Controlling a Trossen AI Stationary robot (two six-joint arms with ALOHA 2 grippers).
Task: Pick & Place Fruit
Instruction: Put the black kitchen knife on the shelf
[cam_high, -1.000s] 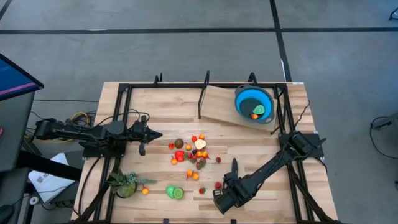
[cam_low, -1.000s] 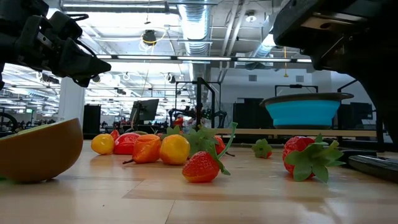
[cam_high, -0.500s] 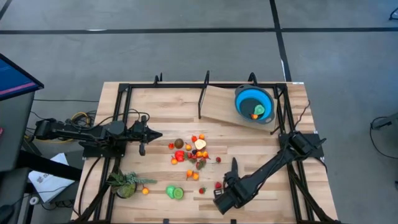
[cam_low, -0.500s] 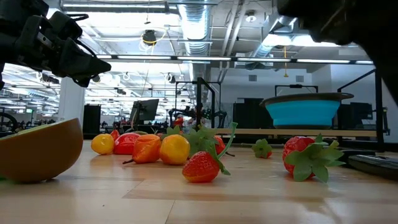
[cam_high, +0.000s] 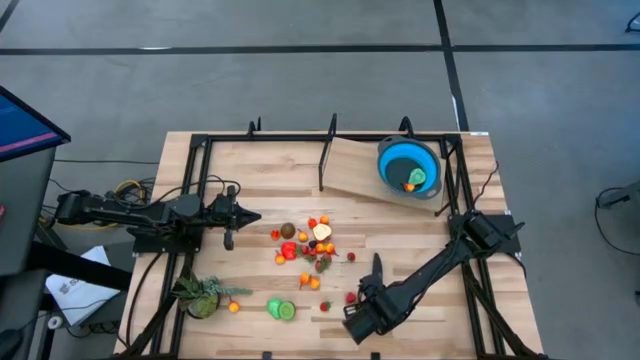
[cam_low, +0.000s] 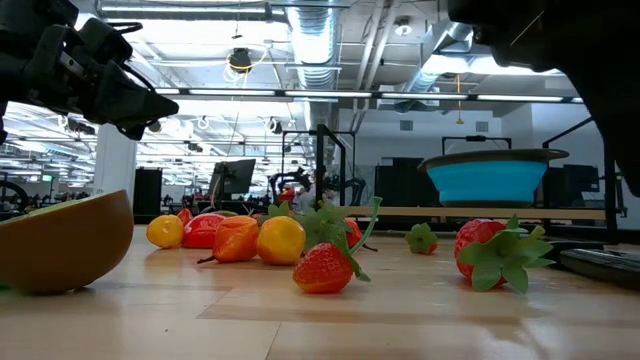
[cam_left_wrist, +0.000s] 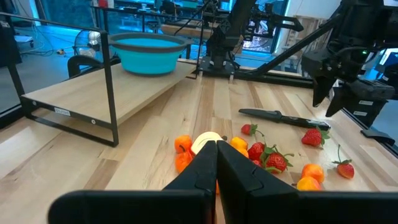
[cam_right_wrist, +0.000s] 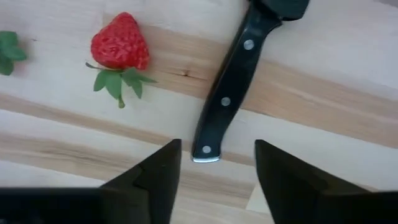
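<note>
Small toy fruits (cam_high: 305, 245) lie in a loose cluster at the table's middle. A lone red strawberry (cam_right_wrist: 119, 50) lies beside a black-handled knife (cam_right_wrist: 227, 93). My right gripper (cam_right_wrist: 217, 168) hangs open above the table, pointing down. Its fingers stand on either side of the knife handle's end without touching it. It also shows in the high view as my right gripper (cam_high: 366, 296). The blue bowl (cam_high: 408, 167) stands on a raised board at the far right with fruit inside. My left gripper (cam_left_wrist: 216, 168) is shut and held level at the table's left, facing the fruit.
A spiky green plant (cam_high: 200, 295) and green fruit slices (cam_high: 281, 309) lie near the front left. The raised wooden board (cam_high: 350, 170) on black legs carries the bowl. A black frame (cam_high: 200, 150) runs along the table's edges.
My right gripper has risen a little above the table near the knife; in the low view its dark body has moved up in the upper right. The fruit and the knife have stayed where they were.
</note>
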